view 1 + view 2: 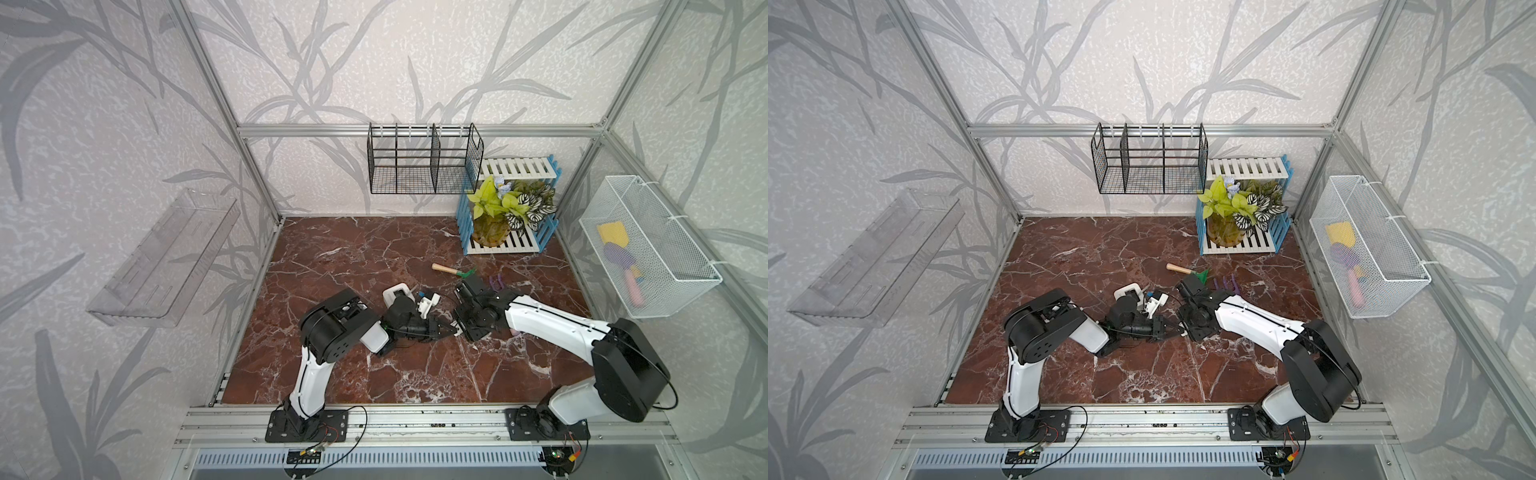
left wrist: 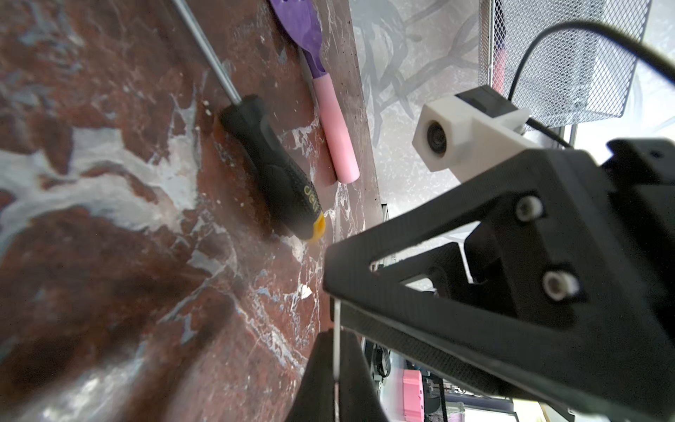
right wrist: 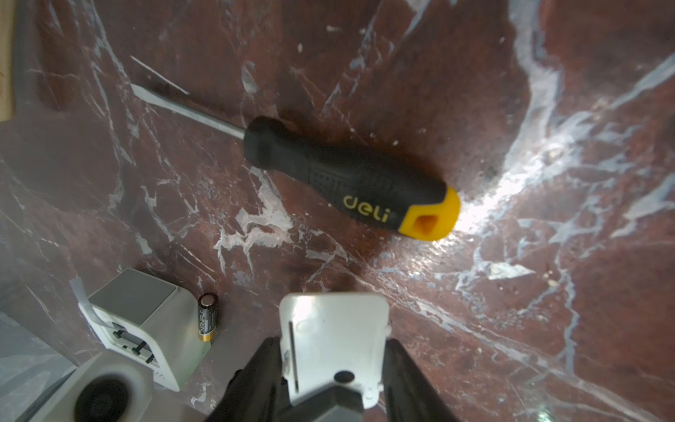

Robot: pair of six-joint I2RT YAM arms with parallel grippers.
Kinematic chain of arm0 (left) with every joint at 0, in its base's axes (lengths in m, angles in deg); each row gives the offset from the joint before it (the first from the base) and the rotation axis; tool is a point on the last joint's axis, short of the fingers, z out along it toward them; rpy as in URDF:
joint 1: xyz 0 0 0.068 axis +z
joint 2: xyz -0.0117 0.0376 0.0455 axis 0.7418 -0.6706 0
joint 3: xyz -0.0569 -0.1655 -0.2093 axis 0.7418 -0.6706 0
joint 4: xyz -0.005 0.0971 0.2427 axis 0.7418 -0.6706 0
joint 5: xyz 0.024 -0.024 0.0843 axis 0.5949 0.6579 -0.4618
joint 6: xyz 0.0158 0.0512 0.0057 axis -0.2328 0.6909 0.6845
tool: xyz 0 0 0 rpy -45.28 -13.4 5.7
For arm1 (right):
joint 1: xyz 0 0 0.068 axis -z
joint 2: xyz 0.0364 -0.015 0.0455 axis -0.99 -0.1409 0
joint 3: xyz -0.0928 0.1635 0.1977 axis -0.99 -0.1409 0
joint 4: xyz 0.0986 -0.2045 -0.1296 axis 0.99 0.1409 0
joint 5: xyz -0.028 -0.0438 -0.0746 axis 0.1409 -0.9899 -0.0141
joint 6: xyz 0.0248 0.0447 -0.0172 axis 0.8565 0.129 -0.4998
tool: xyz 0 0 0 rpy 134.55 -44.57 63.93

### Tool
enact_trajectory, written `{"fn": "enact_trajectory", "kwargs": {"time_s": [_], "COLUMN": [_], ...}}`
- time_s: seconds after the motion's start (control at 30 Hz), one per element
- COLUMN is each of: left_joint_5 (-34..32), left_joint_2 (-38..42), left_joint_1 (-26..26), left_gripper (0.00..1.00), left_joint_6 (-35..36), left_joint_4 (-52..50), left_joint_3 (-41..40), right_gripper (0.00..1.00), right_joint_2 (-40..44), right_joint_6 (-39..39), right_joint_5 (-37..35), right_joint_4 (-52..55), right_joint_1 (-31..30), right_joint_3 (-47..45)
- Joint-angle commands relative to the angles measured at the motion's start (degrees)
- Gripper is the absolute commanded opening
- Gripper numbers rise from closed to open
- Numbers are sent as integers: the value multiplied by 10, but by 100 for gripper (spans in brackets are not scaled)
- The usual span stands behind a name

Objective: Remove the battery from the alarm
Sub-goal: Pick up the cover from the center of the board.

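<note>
Right wrist view puts the battery (image 3: pixel 207 317) out of the alarm (image 3: pixel 146 321): it rests on the marble table (image 3: pixel 548 109) just beside the white case, its metal end showing and nothing gripping it. So the removal itself looks done. The step in hand seems to be getting rid of the cover plate (image 3: pixel 339 314), which hangs between the two arms close by.

The left gripper (image 2: pixel 335 343) is closed flat on that plate, which shows in the left wrist view as a thin white edge nipped between its fingers. The right gripper (image 3: pixel 332 343) has its fingers either side of the same plate; whether they press it or stand just clear, I cannot tell.

To do this well, the right should draw off only once the left's pinch is sure. It should pull straight back along the plate, so that the thin piece is not twisted loose. The plate should then go down well away from the battery, which would likely roll at a nudge, and short of the screwdriver (image 3: pixel 347 179) lying beyond.
</note>
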Motion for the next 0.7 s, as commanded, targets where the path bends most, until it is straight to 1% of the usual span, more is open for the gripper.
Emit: {"fn": "enact_trajectory", "kwargs": {"time_s": [0.0, 0.1, 0.17, 0.2, 0.23, 0.27, 0.3, 0.33, 0.37, 0.4, 0.47, 0.53, 0.57, 0.63, 0.67], "left_joint_5": [15, 18, 8, -3, -23, -49, -79, -104, -133, -167, -269, -425, -476, -547, -567], "left_joint_2": [8, 33, 68, 95, 124, 160, 195, 234, 263, 293, 351, 381, 388, 392, 391], "left_joint_1": [8, 21, 32, 37, 38, 37, 34, 31, 28, 24, 10, -6, -10, -15, -16], "left_gripper": [1, 0, 0, 0, 0, 0, 0, 0, 0, 0, 0, 0, 0, 0, 0], "left_joint_6": [1, 40, 79, 122, 169, 249, 313, 414, 472, 545, 670, 755, 789, 857, 884], "left_joint_4": [23, -7, -49, -76, -135, -189, -256, -294, -318, -343, -391, -413, -418, -413, -402], "left_joint_3": [1, -5, -15, -17, -17, -14, -11, -12, -13, -15, -16, -12, -8, -1, 1], "right_gripper": [52, 62, 69, 70, 72, 72, 73, 74, 74, 75, 74, 72, 71, 70, 69], "right_joint_2": [28, 60, 97, 125, 153, 188, 222, 256, 280, 313, 363, 369, 359, 334, 315], "right_joint_6": [-23, -64, -113, -141, -172, -210, -257, -301, -323, -343, -341, -313, -298, -261, -241], "right_joint_5": [-19, -34, -63, -81, -104, -117, -106, -81, -56, -7, 72, 148, 175, 221, 243], "right_joint_4": [2, 28, 53, 58, 54, 35, -4, -52, -85, -158, -267, -338, -366, -418, -440], "right_joint_1": [0, 5, 8, 10, 12, 14, 24, 40, 53, 80, 126, 158, 163, 163, 162], "right_joint_3": [1, 11, 20, 20, 15, 4, -16, -47, -65, -100, -164, -196, -200, -197, -193]}}
